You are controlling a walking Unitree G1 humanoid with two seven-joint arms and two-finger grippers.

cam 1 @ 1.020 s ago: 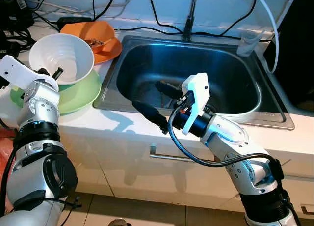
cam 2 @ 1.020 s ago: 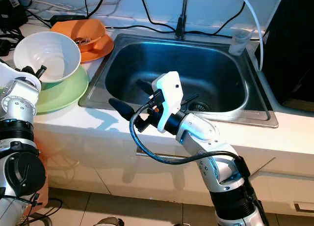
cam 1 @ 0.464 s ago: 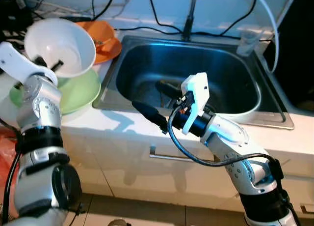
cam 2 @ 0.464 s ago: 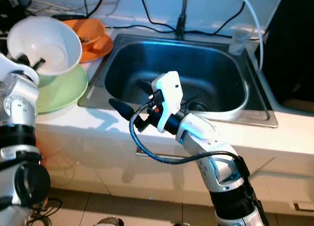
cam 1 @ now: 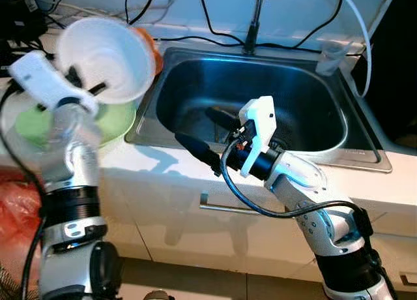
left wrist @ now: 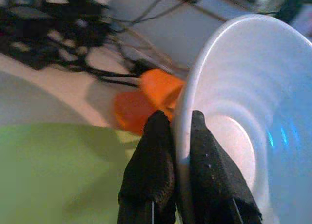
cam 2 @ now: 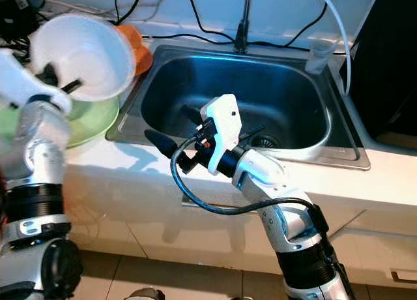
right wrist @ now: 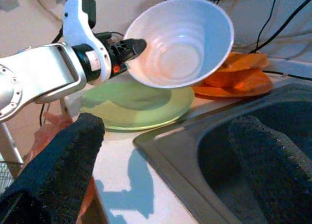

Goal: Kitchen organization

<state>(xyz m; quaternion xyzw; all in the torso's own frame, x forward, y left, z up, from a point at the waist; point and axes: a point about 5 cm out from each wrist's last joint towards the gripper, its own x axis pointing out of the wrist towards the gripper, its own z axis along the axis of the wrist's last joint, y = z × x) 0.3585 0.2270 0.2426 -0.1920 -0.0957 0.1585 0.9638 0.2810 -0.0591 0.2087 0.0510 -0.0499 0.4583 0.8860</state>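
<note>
Left end effector (left wrist: 173, 136) clamped on white bowl (cam 1: 104, 59) rim, tilted above green plate (right wrist: 141, 104). Right end effector (cam 1: 202, 132) spread wide over sink (cam 1: 306, 101) edge.

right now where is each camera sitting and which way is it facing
Left eye and right eye views: on the head, facing down at the sink and counter; both silver arms show.
Left wrist view: along the left end effector, shut on the white bowl rim, green plate below.
Right wrist view: from over the sink edge, between the open right end effector fingers, facing the left arm.
Shared: white bowl, green plate, orange dish.
</note>
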